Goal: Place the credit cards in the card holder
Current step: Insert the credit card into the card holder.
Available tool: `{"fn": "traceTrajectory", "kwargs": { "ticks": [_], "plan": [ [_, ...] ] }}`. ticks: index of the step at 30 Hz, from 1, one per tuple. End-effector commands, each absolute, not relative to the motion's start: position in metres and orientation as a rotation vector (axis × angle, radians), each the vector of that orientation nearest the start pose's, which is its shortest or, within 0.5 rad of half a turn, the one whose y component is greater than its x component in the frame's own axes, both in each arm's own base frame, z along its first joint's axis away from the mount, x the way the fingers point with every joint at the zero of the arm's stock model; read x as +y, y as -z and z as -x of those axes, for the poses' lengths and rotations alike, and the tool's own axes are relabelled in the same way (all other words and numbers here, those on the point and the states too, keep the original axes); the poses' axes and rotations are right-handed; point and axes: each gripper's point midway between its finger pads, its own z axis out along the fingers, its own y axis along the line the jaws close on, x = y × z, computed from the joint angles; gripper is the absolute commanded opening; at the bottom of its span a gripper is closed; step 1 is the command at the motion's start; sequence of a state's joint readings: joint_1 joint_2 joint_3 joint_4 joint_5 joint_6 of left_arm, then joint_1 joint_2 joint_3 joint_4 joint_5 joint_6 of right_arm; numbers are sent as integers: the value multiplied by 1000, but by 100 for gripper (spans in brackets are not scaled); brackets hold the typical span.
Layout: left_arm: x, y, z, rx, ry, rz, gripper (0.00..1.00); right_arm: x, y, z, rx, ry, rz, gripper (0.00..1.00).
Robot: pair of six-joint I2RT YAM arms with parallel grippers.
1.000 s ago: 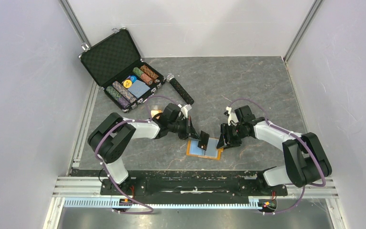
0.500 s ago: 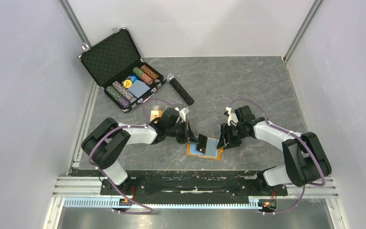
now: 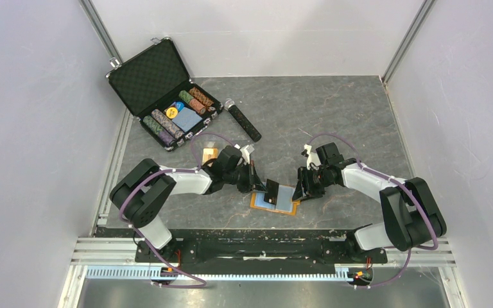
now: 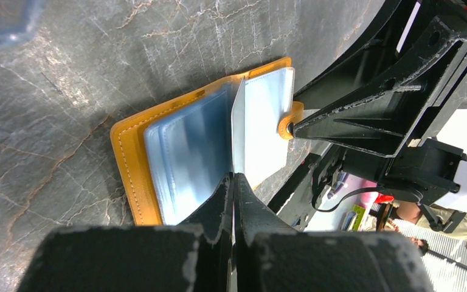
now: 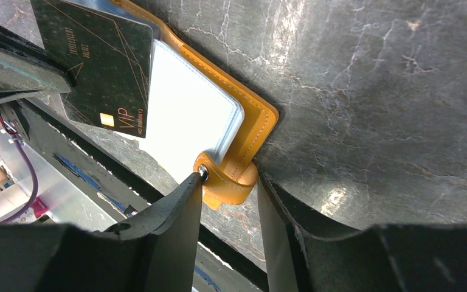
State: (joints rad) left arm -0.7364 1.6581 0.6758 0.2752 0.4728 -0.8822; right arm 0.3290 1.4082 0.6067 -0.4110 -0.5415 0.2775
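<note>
The card holder [image 3: 286, 206] lies open on the table, orange with light blue sleeves [image 4: 188, 152]. My left gripper [image 3: 261, 184] is shut on a black credit card [image 3: 272, 190], held on edge with its lower edge down among the sleeves. In the left wrist view the card [image 4: 238, 131] shows edge-on beyond the left gripper [image 4: 232, 177]. The right wrist view shows its face [image 5: 106, 67], marked VIP. My right gripper [image 5: 230, 179] holds the holder's orange snap strap [image 5: 234, 185], a finger on each side. A gold-tan credit card [image 3: 210, 153] lies behind the left arm.
An open black foam-lined chip case [image 3: 167, 90] with stacks of chips stands at the back left. A black stick with a silver tip [image 3: 244, 122] lies beside it. Grey walls with metal rails close in the table left and right.
My left gripper has barely moved and still holds the black card at the open holder. The right jaws have narrowed slightly round the strap.
</note>
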Motion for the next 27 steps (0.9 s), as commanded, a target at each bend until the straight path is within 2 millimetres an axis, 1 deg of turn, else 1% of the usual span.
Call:
{"fn": "traceTrajectory", "kwargs": {
  "ticks": [1, 7, 14, 18, 24, 27],
  "plan": [
    [-338, -50, -211, 2566, 1283, -75, 2, 167, -15, -181, 2839, -895, 220, 41],
    [-336, -46, -203, 2588, 1267, -36, 2, 167, -14, -180, 2839, -902, 219, 39],
    [-339, -43, -194, 2616, 1264, 1, 2, 168, -13, -179, 2842, -908, 217, 37],
    [-333, -39, -192, 2648, 1228, 40, 2, 167, -13, -178, 2843, -909, 213, 36],
    [-319, -41, -191, 2658, 1143, 94, 2, 167, -12, -178, 2842, -911, 212, 35],
    [-319, -39, -191, 2664, 1143, 93, 2, 167, -11, -177, 2845, -913, 210, 35]
  ]
}}
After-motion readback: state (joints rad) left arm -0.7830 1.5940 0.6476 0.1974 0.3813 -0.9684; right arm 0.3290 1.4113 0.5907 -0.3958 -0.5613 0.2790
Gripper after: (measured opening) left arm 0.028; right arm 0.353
